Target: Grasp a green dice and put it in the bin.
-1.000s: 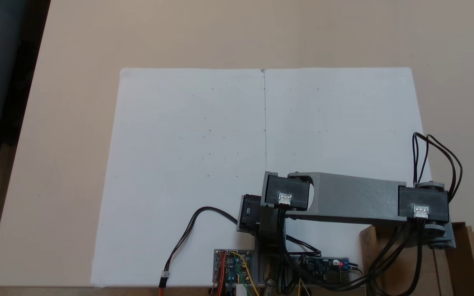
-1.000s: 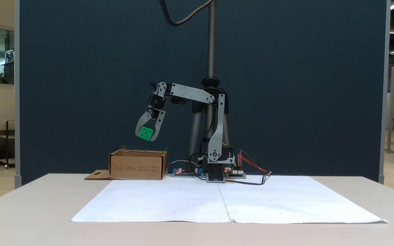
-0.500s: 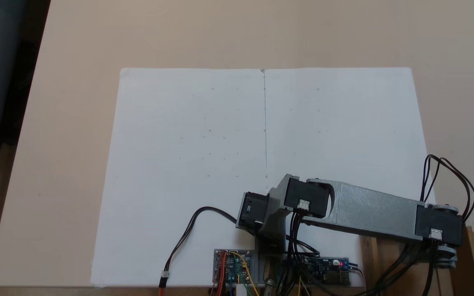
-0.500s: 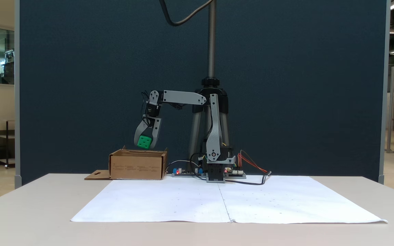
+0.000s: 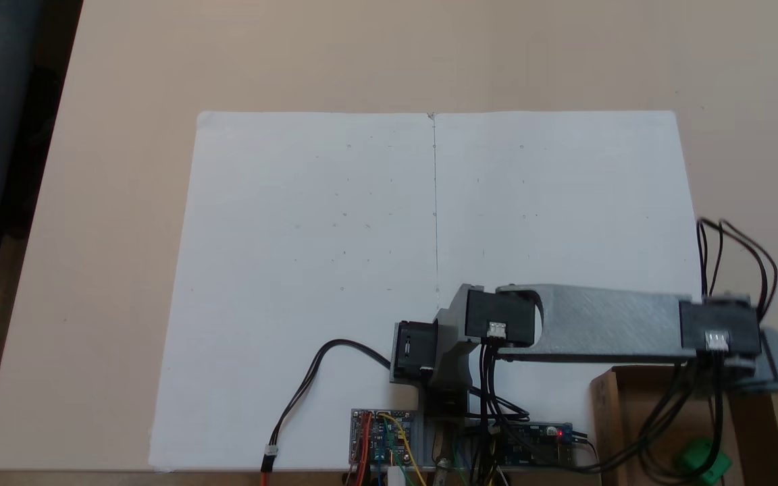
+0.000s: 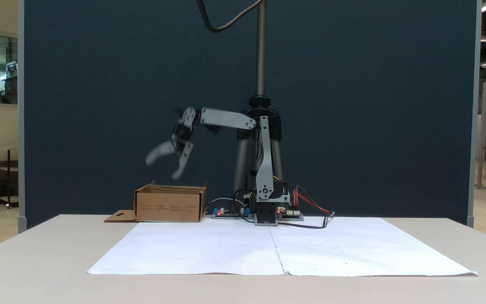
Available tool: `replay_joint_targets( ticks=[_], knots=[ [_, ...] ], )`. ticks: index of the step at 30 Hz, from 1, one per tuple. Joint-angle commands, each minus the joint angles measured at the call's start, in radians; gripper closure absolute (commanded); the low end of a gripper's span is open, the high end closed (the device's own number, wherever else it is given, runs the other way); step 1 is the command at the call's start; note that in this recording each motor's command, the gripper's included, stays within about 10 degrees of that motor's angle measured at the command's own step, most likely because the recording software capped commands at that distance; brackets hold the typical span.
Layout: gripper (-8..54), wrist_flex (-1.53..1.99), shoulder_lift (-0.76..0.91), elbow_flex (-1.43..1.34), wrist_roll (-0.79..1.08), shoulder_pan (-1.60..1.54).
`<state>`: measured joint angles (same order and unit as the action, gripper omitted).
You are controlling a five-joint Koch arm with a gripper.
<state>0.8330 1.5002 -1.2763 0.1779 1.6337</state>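
White paper sheet (image 6: 276, 249) covers the beige table (image 6: 36, 261). Behind it, the bin (image 6: 170, 203) stands beside the arm base. Gripper (image 6: 163, 166), motion-blurred, hangs above the bin with jaws spread, empty. Green dice (image 5: 702, 457) lies inside the bin, behind cables.

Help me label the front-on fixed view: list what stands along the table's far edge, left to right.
Flap with hang-hole → the bin with the open pincer above it → circuit board → arm base → red-orange wires.
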Motion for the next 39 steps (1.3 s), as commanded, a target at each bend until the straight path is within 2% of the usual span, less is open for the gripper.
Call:
replay_joint_targets(
  ticks=[1, 6, 11, 22, 28, 39],
  knots=[
    [1.1, -0.034, 0.075, 0.071, -0.136, -0.072],
    [1.0, -0.101, 0.16, 0.117, -0.279, -0.437],
    [0.9, -0.253, 0.172, 0.117, -0.284, -0.811],
    [1.4, -0.336, 0.206, 0.061, -0.275, -1.301],
    [1.3, -0.563, 0.354, -0.155, -0.199, -1.554],
    [1.5, -0.954, 0.678, -0.687, -0.198, -1.677]
  ],
)
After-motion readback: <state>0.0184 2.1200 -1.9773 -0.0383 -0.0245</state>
